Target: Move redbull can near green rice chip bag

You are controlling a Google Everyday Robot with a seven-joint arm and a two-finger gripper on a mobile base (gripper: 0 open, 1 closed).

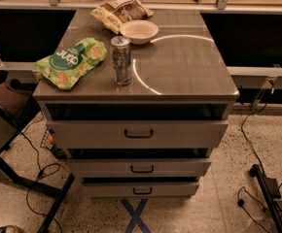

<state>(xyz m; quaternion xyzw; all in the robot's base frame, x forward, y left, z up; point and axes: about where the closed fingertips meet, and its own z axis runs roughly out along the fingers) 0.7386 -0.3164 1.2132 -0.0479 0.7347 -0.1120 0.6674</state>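
The redbull can [121,60] stands upright on the grey cabinet top [189,67], left of the middle. The green rice chip bag [71,62] lies flat at the top's left edge, a short gap left of the can. The gripper and arm are not in view.
A white bowl [138,31] sits behind the can, and a tan-and-brown snack bag [121,11] lies behind the bowl. The cabinet has three drawers [138,133] slightly pulled out. A dark chair [7,106] stands at the left; cables and a stand [265,188] lie on the floor at the right.
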